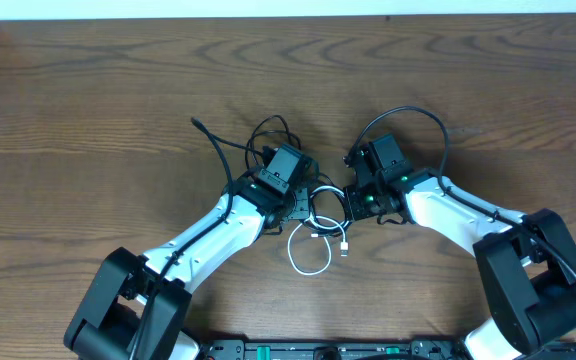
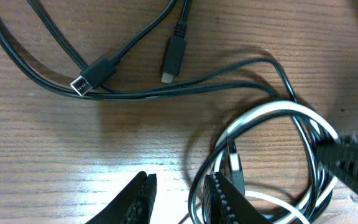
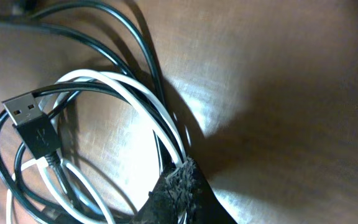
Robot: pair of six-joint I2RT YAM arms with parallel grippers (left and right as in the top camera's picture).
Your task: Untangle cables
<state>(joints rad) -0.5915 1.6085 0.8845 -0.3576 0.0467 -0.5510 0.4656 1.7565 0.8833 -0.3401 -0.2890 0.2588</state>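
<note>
Overhead view evenly bright and sharp; right wrist view dim, glare on the counter (image 3: 225, 121) near centre, shadow toward four o'clock.

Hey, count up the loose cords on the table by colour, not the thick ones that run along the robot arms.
Black cords: 2
White cord: 1
Total: 3, looped through each other. The strands overlap, so the black count is my best reading.

A brown wooden table (image 1: 88, 100) with wavy, darker grain fills almost the whole overhead view, and the same wood lies beneath both wrist views. A narrow white strip (image 1: 268, 8) runs along the top edge of the overhead frame.
</note>
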